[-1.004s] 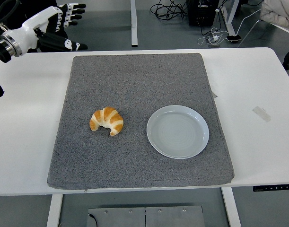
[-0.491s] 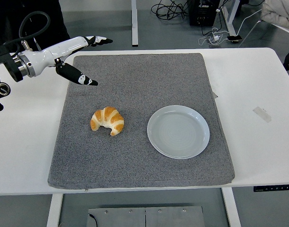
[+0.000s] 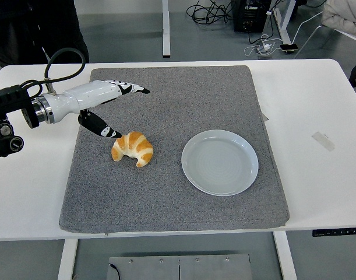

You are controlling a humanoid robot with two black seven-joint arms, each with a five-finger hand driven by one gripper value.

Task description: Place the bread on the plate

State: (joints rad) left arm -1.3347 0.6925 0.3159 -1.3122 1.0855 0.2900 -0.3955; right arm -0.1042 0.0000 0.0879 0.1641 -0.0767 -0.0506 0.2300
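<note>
I am reaching for the croissant (image 3: 132, 149), which is lying on the grey mat (image 3: 166, 192) left of the empty white plate (image 3: 219, 162) and well apart from it. My left robot hand (image 3: 105, 105) is hovering just beyond it with fingers (image 3: 131, 88) stretched out and thumb (image 3: 101, 127) spread wide, its tip right by the croissant's far left end, gripping nothing. Next I am judging I must lower, close around the croissant and carry it right onto the plate.

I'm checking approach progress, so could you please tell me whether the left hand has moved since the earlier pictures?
Yes. The left hand has come down from the grey mat's far-left corner, closer to the croissant.
</note>
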